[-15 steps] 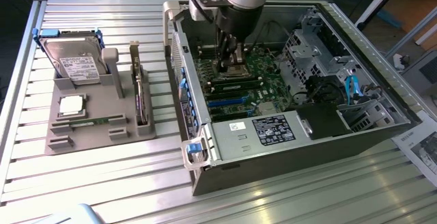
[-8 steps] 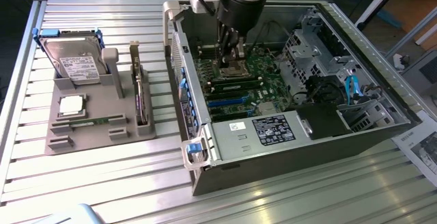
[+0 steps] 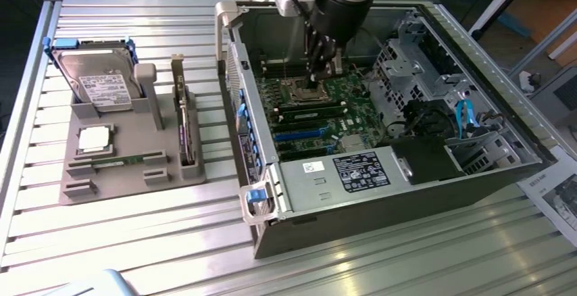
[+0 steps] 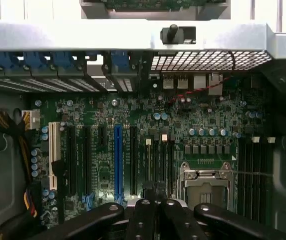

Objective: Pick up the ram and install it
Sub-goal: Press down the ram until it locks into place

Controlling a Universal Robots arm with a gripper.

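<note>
Exterior view showed the closed tool low inside the case above the motherboard, holding nothing I could see; squaring over the slots mattered most.

The tool hangs inside the open computer case, just above the motherboard; the parts holder sits well apart on the counter.
</note>
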